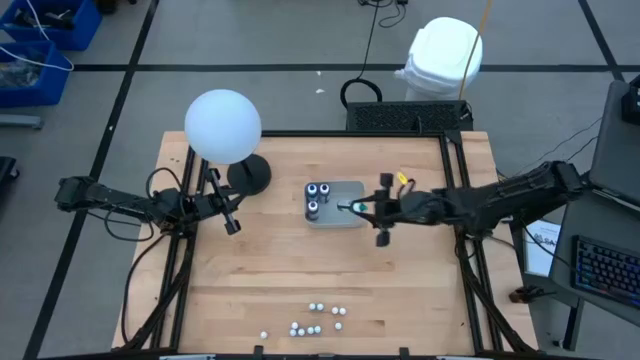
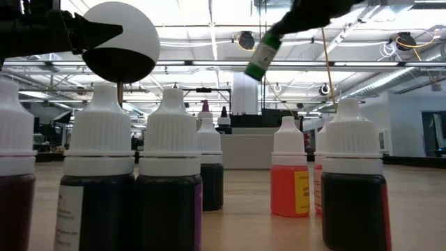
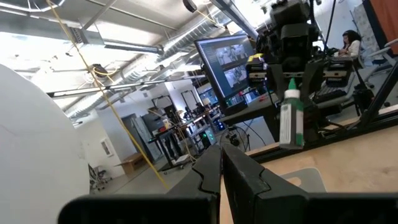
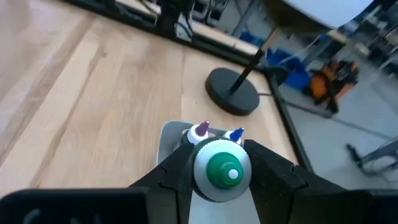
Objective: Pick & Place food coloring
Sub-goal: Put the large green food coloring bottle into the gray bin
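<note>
Green food coloring bottle point(image 4: 222, 169) is clamped in the right gripper point(image 1: 358, 207) jaws, held above the grey tray point(image 1: 347, 217). Three bottles seem seated in the tray. Loose bottles point(image 1: 315, 318) are clustered at the bench point(image 1: 270, 270) front edge. Lamp base point(image 1: 248, 176) is beside the left gripper point(image 1: 231, 224), jaws together.

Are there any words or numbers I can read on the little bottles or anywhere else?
None can be read.
Orange bottle, yellow label: print too small to read.
Dark bottle, pale label at its side: print too blurred.
Green bottle held by the right gripper: no readable label.
Monitor behind the table: pictures only, nothing legible.
</note>
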You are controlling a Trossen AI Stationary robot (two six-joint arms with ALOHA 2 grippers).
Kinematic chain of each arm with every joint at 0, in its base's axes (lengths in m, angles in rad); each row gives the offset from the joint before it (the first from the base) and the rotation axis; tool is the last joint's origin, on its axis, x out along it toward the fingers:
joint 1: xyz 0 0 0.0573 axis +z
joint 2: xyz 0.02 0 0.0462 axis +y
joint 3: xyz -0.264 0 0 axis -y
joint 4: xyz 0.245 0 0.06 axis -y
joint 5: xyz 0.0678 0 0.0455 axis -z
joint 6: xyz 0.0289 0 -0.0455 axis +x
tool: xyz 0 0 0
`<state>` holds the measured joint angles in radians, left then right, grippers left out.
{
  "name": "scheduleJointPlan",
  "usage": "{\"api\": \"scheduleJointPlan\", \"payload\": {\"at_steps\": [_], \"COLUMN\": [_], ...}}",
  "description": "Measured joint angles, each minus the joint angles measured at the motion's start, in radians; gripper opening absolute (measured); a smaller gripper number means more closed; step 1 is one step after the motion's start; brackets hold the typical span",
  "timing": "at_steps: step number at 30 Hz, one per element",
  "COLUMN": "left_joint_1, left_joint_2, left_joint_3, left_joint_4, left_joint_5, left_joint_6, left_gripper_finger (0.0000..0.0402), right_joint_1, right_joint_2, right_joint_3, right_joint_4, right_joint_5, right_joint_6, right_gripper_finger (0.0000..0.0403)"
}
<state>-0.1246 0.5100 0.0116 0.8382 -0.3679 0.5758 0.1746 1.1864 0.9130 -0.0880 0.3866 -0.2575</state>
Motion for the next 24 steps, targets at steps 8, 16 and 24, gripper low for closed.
{"api": "scheduleJointPlan", "payload": {"at_steps": [8, 16, 24], "left_joint_1": [0.0, 0.0, 0.0], "left_joint_2": [0.0, 0.0, 0.0], "left_joint_3": [0.0, 0.0, 0.0], "left_joint_4": [0.0, 0.0, 0.0], "left_joint_5": [0.0, 0.0, 0.0], "left_joint_6": [-0.006, -0.008, -0.008], "left_gripper_finger": [0.0024, 0.0024, 0.0024], "right_joint_1": [-0.119, -0.207, -0.248], "right_joint_2": [0.212, 0.33, 0.402], "right_joint_3": [0.197, 0.227, 0.226], "right_joint_4": [-0.174, -0.178, -0.141], "right_joint_5": [-0.185, -0.311, -0.313], "right_joint_6": [0.015, 0.036, 0.036], "right_gripper_finger": [0.0118, 0.0116, 0.0116]}}
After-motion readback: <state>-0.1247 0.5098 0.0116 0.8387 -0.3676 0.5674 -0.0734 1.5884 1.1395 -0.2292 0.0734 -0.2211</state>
